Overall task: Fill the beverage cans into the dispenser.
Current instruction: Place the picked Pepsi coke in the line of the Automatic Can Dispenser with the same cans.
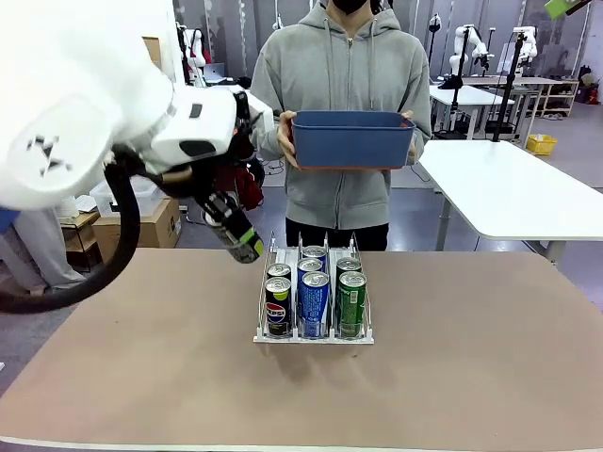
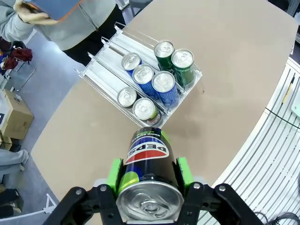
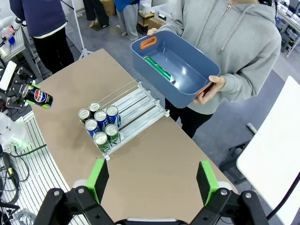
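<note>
Left wrist view looks down the left tool (image 2: 150, 172), its green pads clamped on the sides of a black Pepsi can (image 2: 148, 152). The can's silver top faces the camera, and it hangs above the counter (image 2: 234, 51) just short of the dispenser (image 2: 104, 77). The rack holds seven cans crowded at its near end: two Pepsi cans (image 2: 136, 103) in the left lane, three blue cans (image 2: 146, 75) in the middle and two green cans (image 2: 173, 54) on the right. The far stretch of every lane is bare. By colour the held can probably belongs in the left lane. A good placement would carry it past the two standing there and bring it upright over the bare stretch. It should then go straight down between the thin dividers (image 2: 96, 61), since a tilted can could catch on one. The pads should part only once its base sits in the lane. The front view adds what the wrist cannot: the can is tilted, raised and left of the rack. The right wrist view shows the right tool (image 3: 152, 180) with its pads wide apart and nothing between them, high over the counter. It also looks into the blue bin (image 3: 187, 96) held in the person's hands (image 3: 216, 86), where a green can (image 3: 159, 70) lies. From the front, the bin's wall hides that can.
</note>
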`<state>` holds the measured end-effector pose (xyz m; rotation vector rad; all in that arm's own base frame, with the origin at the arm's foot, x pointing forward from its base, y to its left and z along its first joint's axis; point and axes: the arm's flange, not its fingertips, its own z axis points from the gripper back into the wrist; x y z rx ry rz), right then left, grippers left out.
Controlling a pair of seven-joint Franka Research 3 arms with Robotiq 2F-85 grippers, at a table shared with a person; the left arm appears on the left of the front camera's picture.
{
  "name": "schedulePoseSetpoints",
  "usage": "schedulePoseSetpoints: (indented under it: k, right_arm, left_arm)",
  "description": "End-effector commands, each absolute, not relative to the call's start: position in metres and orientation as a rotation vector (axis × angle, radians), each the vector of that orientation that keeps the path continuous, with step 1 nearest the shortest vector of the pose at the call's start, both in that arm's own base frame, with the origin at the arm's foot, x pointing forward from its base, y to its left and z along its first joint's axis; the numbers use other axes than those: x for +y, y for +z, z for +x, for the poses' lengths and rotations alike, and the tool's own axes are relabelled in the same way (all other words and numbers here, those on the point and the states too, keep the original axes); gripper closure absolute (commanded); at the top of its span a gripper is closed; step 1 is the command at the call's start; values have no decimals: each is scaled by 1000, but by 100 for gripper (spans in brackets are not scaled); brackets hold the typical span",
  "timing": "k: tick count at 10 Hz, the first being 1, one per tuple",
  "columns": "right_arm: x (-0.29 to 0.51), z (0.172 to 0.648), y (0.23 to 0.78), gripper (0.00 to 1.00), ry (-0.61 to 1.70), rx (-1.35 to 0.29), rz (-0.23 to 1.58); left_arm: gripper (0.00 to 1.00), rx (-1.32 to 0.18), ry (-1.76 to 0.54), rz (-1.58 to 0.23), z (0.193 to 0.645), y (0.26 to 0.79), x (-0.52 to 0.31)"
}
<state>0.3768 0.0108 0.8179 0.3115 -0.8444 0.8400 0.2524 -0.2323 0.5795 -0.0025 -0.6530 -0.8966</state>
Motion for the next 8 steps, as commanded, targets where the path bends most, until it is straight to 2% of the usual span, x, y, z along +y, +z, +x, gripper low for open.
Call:
schedulePoseSetpoints:
  k: [1,4,8]
  right_arm:
    - [11,375,816,0,842,-842,316]
    - [11,375,816,0,842,-842,316]
    - [11,375,816,0,842,-842,316]
  left_arm:
    - [42,-647,-853,18,239,552,-242]
    - [42,-676,-963,78,241,502,-257]
    - [42,-612,-1024,53,262,477,-261]
